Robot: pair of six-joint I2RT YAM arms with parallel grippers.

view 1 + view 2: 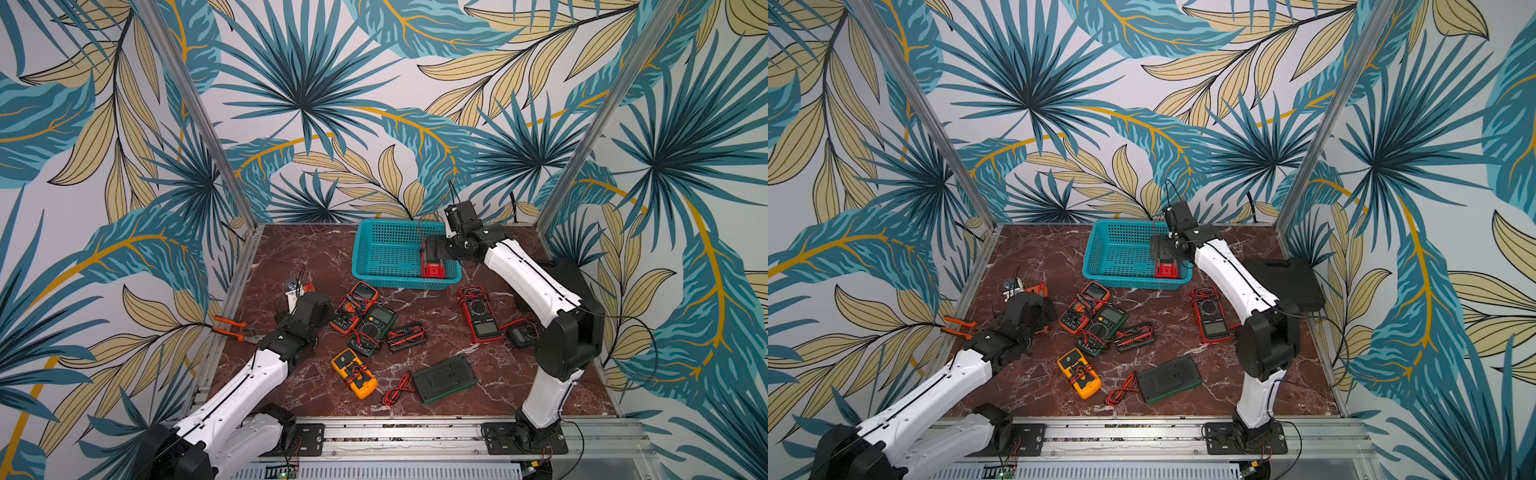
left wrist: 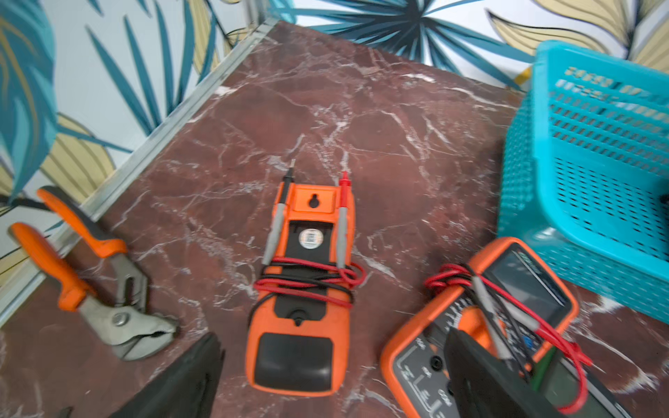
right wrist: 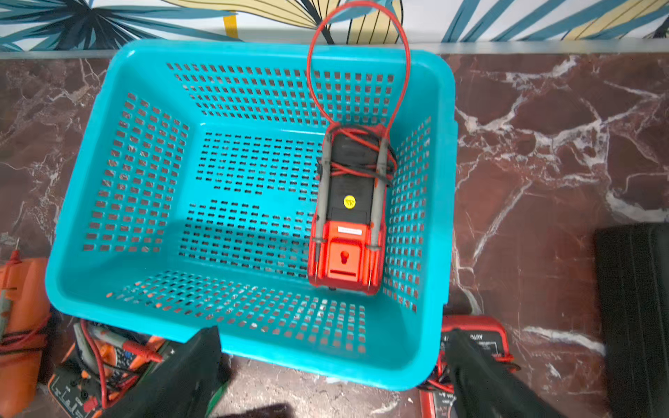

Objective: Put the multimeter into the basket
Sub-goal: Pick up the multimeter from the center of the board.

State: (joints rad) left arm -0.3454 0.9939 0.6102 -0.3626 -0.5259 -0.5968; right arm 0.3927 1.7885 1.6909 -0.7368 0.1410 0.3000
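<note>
I saw the red multimeter (image 3: pixel 345 217) lying back-up inside the basket (image 3: pixel 144 173), along its right wall and toward the near-right corner. Its leads were wound round the body, and one red loop arched up over the far rim. In both top views the basket sat at the far middle of the marble table (image 1: pixel 291 257).

My right gripper (image 3: pixel 331 340) hung above the basket's near rim. Its jaws were spread wide and empty, clear of the multimeter.

On the left, my left gripper (image 2: pixel 333 338) was also wide open and gripping nothing. It was poised over an orange multimeter (image 2: pixel 300 289) that lay back-up. Pliers (image 2: pixel 119 307) lay by the left edge, and a second orange meter (image 2: pixel 506 307) lay face-up just beside the basket's near-left corner.

Nearer me I could see a green meter (image 1: pixel 374 328), a yellow meter (image 1: pixel 355 374) and a green-edged back-up unit (image 1: pixel 444 378). A red meter (image 1: pixel 480 313) lay to the right, and a black case (image 1: pixel 1287 282) sat at the right edge.
</note>
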